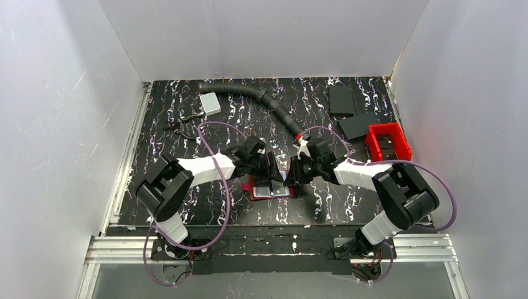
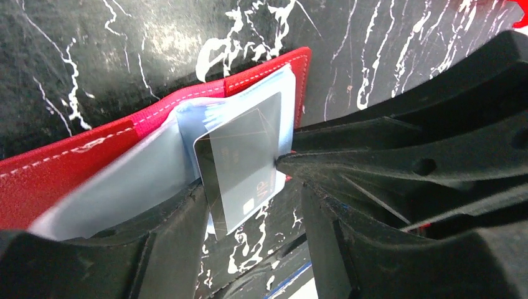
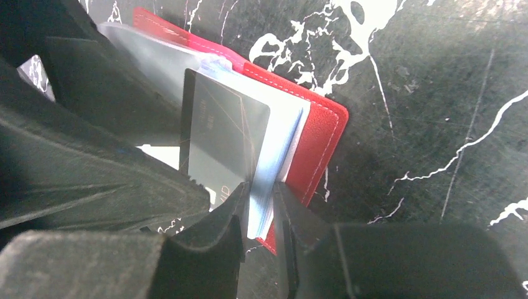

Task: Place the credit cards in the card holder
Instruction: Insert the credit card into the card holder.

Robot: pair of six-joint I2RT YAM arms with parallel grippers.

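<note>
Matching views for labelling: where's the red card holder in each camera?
Top external: card holder low centre, just left of the middle.
Left wrist: card holder left and centre, lying open.
Right wrist: card holder upper centre, running right.
Shared landmark: grey card sticking out of it.

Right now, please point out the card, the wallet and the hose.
card (image 2: 240, 165): left wrist view, its glossy face.
wallet (image 3: 320, 137): right wrist view, red cover corner.
hose (image 1: 246, 90): top view, straight part.
</note>
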